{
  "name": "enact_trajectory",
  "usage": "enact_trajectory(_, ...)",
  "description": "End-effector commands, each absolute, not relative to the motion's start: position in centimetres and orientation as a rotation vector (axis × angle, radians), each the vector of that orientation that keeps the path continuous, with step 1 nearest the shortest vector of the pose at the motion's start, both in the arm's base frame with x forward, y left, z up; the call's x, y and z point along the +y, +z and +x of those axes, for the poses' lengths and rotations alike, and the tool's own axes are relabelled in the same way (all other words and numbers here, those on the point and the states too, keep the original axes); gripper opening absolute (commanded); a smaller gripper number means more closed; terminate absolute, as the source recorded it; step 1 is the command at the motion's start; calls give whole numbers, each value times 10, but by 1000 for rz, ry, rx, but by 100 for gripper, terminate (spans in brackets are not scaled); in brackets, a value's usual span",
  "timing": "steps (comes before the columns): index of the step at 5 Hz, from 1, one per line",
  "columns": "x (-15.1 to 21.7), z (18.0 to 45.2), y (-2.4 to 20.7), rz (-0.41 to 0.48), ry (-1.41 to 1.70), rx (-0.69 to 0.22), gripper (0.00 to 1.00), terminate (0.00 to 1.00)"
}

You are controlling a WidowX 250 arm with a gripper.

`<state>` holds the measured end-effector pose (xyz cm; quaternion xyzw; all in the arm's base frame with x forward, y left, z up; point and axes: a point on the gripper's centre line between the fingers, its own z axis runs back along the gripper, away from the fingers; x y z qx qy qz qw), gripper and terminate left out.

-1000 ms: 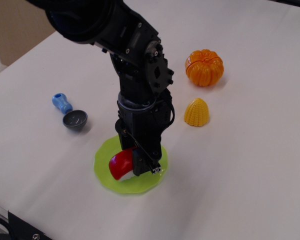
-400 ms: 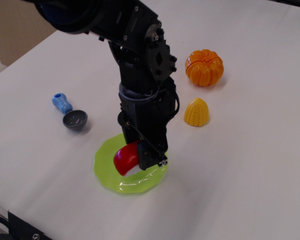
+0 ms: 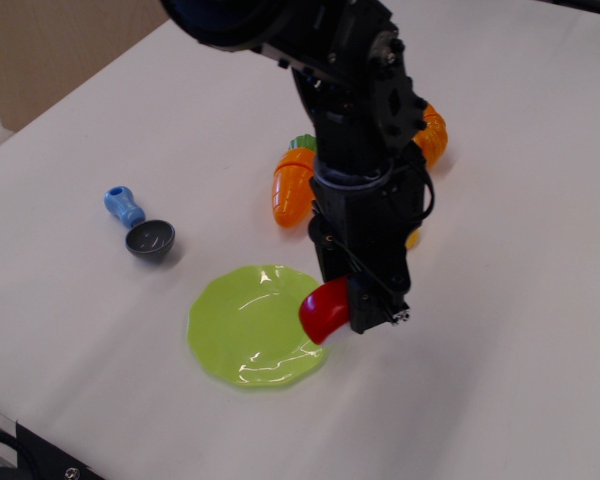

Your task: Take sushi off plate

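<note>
The gripper (image 3: 342,315) has its fingers clamped on the sushi (image 3: 323,310). The sushi hangs just above the right-hand rim of the plate (image 3: 242,325), partly over the rim and partly over the bare counter (image 3: 500,330). It does not appear to touch either surface. The rest of the plate shows nothing on it.

Risks from this position:

1. Early release. The sushi is at the plate's edge. If the fingers part here, the piece could land on the scalloped rim and roll or slide back onto the plate. Judgement: the task is nearly done but not complete until the sushi rests on the counter clear of the rim.
2. Slip. The red top is glossy and rounded. A light grip on such a surface may let the piece rotate or drop.
3. Collision. An orange carrot (image 3: 292,186) lies near the arm on the far side, and an orange pumpkin-like toy (image 3: 432,135) and a yellow toy are partly hidden behind the arm. A wide swing could knock them.

Orientation: the red rounded end points toward the plate, down and to the left in the view. The white base is barely visible at the lower edge. The long axis appears tilted, running from the fingers down-left, though the fingers hide part of it.

The grey bowl (image 3: 149,240) and blue object (image 3: 123,206) sit well apart to the left.
</note>
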<state>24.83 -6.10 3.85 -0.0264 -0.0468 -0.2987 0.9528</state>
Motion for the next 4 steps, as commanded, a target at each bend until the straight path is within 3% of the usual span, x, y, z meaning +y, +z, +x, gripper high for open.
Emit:
enact_trajectory(1,-72,287,33,-54,-551,-133,0,0)
enact_trajectory(2,-72,288,39,-65,-507,-157,100,0)
enact_trajectory(4,-59,262,81,-37,-438,-177,100,0)
